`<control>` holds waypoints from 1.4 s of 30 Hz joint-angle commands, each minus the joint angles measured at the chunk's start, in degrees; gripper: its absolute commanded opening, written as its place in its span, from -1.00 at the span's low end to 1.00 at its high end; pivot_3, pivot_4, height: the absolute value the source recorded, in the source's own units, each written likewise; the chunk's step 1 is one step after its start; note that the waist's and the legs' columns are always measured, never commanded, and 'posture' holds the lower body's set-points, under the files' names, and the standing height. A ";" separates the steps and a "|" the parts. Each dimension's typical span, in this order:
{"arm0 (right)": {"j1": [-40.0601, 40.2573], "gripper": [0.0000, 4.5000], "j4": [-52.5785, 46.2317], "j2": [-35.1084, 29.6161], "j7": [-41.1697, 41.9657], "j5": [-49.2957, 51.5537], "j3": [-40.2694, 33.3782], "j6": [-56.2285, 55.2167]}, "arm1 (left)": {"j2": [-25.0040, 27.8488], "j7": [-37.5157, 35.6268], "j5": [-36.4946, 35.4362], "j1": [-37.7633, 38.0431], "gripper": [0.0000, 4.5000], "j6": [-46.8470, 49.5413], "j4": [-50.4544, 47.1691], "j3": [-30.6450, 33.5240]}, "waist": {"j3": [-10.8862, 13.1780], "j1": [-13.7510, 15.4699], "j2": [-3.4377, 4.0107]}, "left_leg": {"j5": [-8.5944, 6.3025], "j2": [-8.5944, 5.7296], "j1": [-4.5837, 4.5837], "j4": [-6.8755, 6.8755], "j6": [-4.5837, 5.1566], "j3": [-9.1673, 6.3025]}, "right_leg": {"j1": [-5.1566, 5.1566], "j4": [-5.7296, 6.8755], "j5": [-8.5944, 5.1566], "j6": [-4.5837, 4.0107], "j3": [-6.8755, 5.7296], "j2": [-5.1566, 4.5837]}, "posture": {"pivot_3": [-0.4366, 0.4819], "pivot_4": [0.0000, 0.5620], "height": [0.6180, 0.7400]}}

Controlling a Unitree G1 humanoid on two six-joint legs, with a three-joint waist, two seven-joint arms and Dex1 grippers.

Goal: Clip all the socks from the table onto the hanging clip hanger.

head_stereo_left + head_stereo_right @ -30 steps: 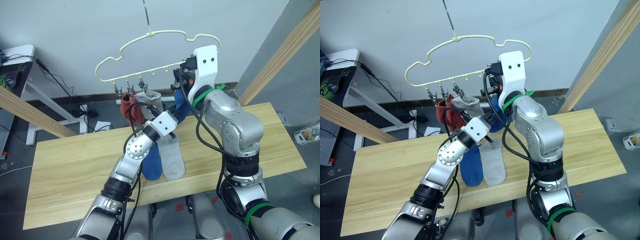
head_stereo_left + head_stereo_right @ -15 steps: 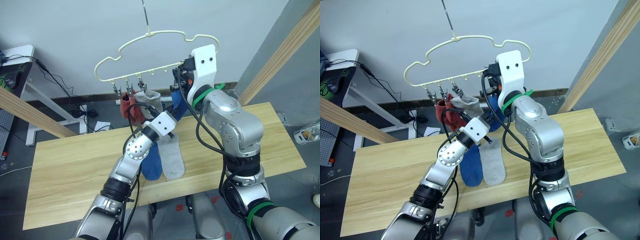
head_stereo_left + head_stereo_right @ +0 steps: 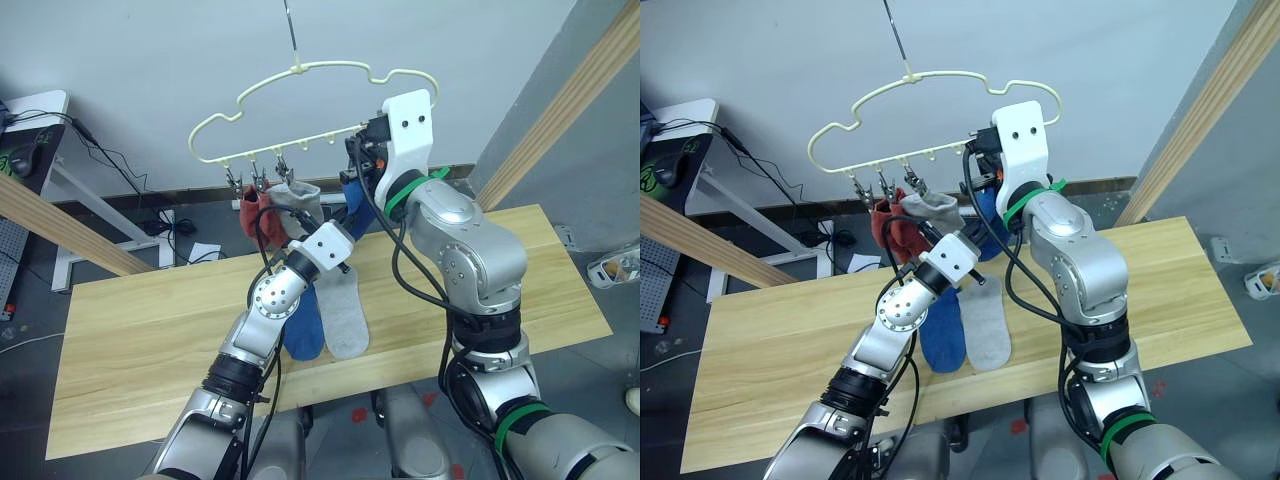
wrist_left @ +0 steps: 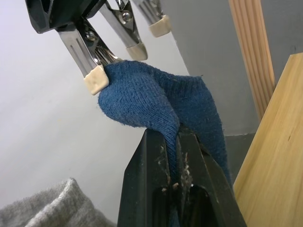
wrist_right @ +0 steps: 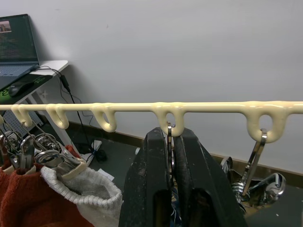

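Note:
The pale yellow clip hanger (image 3: 330,65) hangs over the table (image 3: 130,330). My right gripper (image 5: 170,137) is shut on one of its silver clips (image 4: 92,61). My left gripper (image 4: 173,142) is shut on a blue sock (image 4: 156,99) and holds its edge up between that clip's cream tips. A rust red sock (image 3: 252,212) and a light grey sock (image 3: 298,195) hang from clips further left. Another blue sock (image 3: 305,325) and a grey sock (image 3: 343,310) lie side by side on the table under my left arm.
Wooden poles slant past at the left (image 3: 60,225) and at the right (image 3: 570,100). A white desk (image 3: 40,110) with a laptop (image 5: 16,30) stands at the far left, with cables on the floor behind the table.
My left gripper has edged the blue sock slightly sideways. The right gripper and the hanger have stayed in place.

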 commanded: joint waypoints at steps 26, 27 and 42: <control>3.67 0.36 -12.85 -3.78 6.55 9.54 -3.50 6.11 | -0.63 -1.99 -3.86 -0.70 -0.66 0.93 -1.59 0.59 | -0.03 -0.02 -0.03 | 0.00 -0.02 -0.03 0.22 0.00 -0.01 | 0.05 0.06 0.03 0.03 0.01 0.01 | -0.53 0.23 1.00; 4.10 0.36 -13.83 -4.60 7.33 10.48 -3.58 6.71 | -0.23 -3.16 -4.70 0.04 -0.53 1.68 -2.43 0.60 | -0.03 -0.08 -0.03 | 0.00 -0.02 -0.03 0.25 0.00 0.00 | 0.04 0.08 0.03 0.03 0.02 0.01 | -0.53 0.23 1.00; 10.03 0.36 -22.39 -15.61 14.49 20.12 -5.99 8.13 | 11.85 -18.59 -19.61 17.69 0.99 21.15 -30.83 6.42 | -0.15 0.10 -0.10 | 0.00 0.01 0.00 0.61 0.01 -0.05 | 0.05 0.48 0.02 0.04 0.07 0.04 | -0.47 0.12 1.00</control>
